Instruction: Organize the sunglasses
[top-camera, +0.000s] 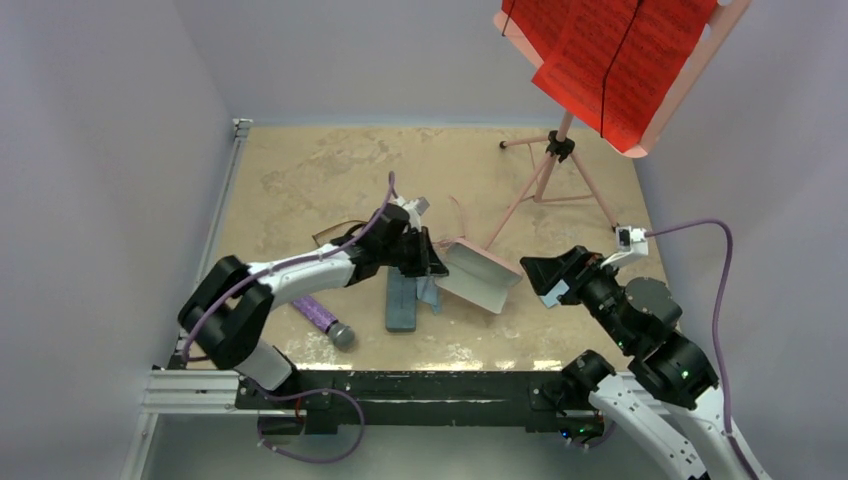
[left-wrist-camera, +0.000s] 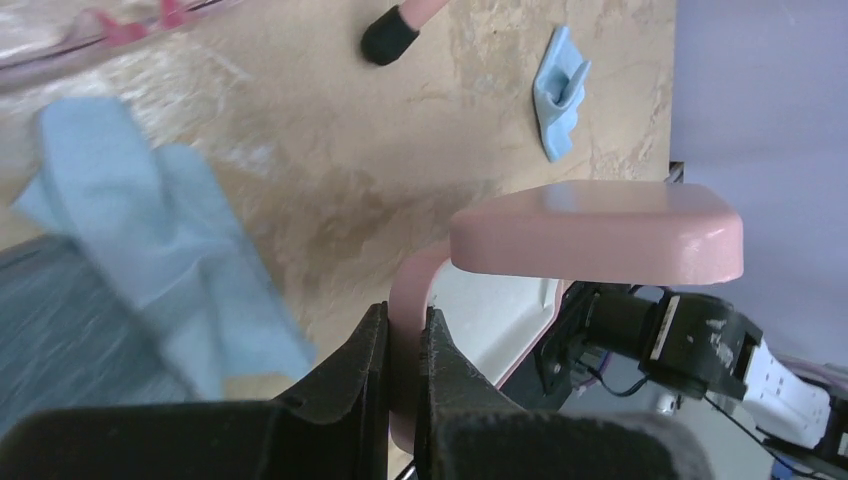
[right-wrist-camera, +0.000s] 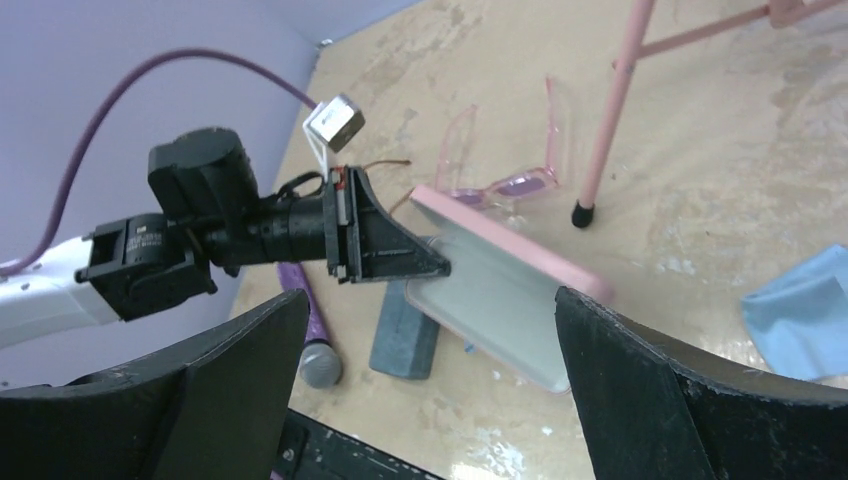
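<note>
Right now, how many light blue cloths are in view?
2. One cloth lies against the blue-grey case, beside the open pink case; the other cloth lies alone on the table, right of the stand's foot. More could be hidden from these views.

Lavender walls (top-camera: 100, 150); mottled tan tabletop (top-camera: 300, 170); pink music stand (top-camera: 565, 125) at rear.

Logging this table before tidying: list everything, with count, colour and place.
pink case: one, pink, open, centre, edge in left gripper
blue-grey case: one, blue-grey, left of pink case
cloths: two, light blue, one by blue-grey case, other near right edge
pink-purple sunglasses: one, translucent, behind pink case
dark brown sunglasses: one, brown, left of centre
purple stick: one, grey-tipped, near left
music stand: one, pink, red sheets, far right
left gripper: one, black, shut on pink case
right gripper: one, black, open, facing pink case
</note>
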